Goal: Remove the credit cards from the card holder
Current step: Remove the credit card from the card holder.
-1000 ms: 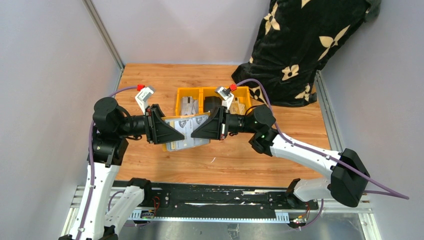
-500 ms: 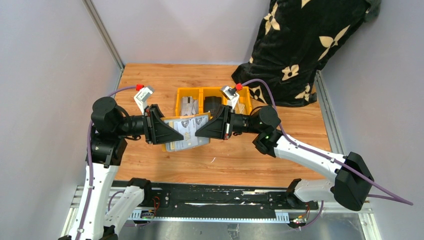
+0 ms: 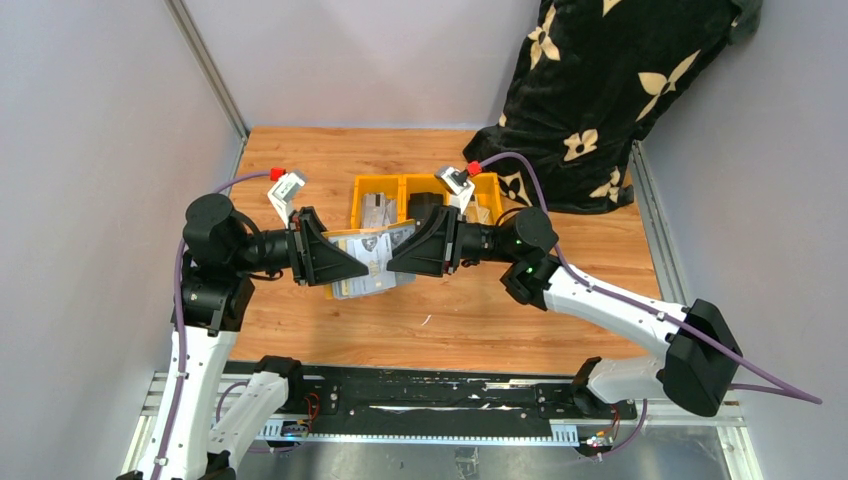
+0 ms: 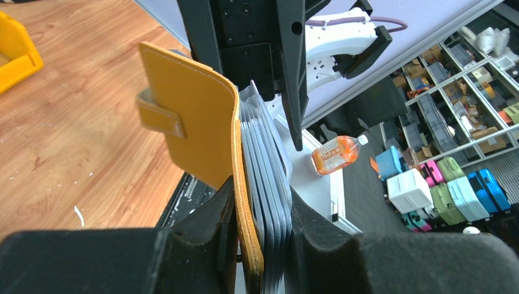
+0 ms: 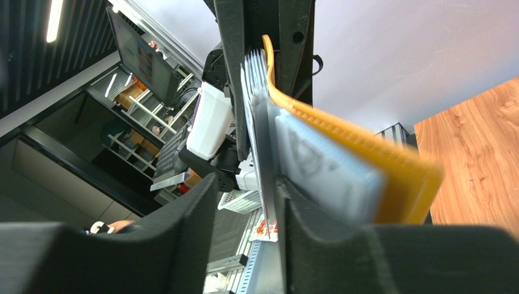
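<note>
My left gripper (image 3: 347, 268) is shut on the mustard-tan card holder (image 3: 352, 266) and holds it open above the table. In the left wrist view the tan leather (image 4: 196, 116) and the grey pockets with pale credit cards (image 4: 269, 165) are pinched between my fingers (image 4: 260, 202). My right gripper (image 3: 393, 258) faces it from the right and is open. In the right wrist view its jaws (image 5: 245, 190) straddle the edge of a thin card (image 5: 264, 153), which lies against one finger. A pale blue card (image 5: 318, 165) and the holder (image 5: 379, 153) lie outside that finger.
Orange-yellow bins (image 3: 360, 190) stand behind the grippers, one with a black wallet (image 3: 425, 205). A black floral cloth bag (image 3: 610, 90) fills the back right. The wooden table (image 3: 480, 320) lies below the held holder.
My right gripper has moved up slightly at the holder's card edge. The left gripper with the holder has shifted only slightly.
</note>
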Available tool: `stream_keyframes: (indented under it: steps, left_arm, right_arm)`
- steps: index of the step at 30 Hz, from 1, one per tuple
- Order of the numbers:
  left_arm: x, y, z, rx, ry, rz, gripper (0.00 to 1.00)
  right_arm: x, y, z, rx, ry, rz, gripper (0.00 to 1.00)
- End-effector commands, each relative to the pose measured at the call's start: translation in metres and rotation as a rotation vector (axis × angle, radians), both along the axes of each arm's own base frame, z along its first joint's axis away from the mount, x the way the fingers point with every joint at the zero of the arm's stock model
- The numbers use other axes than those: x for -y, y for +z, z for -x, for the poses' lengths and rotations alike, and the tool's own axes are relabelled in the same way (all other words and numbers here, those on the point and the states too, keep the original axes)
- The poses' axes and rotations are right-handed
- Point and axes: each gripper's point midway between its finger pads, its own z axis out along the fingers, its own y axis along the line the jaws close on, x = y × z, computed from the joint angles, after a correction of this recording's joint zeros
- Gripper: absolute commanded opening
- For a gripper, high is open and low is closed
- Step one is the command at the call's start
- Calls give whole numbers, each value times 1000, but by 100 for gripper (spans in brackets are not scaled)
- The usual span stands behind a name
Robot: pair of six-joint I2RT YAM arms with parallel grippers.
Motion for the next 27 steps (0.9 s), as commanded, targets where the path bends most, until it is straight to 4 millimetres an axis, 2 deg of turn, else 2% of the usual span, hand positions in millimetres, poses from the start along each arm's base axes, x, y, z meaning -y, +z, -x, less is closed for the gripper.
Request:
stream_keyframes:
  steps: [1, 5, 9, 10, 22, 27]
  left_arm:
    - [0, 12, 8, 51, -19, 3, 0]
    - [0, 12, 6, 49, -13, 2, 0]
    - [0, 13, 7, 52, -18, 3, 0]
    - [0, 13, 7, 54, -18, 3, 0]
    - [0, 17, 6, 64, -17, 3, 0]
    - [0, 16, 5, 74, -14, -5, 0]
  right_arm:
    - [-5, 12, 3, 28, 9, -26, 32]
    - [-7, 10, 3, 31, 14, -14, 25]
    - [-5, 7, 4, 37, 14, -12, 2]
    - [-3, 6, 4, 36, 8, -13, 0]
    - [36, -7, -22, -12, -111, -19, 0]
    - [69, -10, -50, -63, -210, -19, 0]
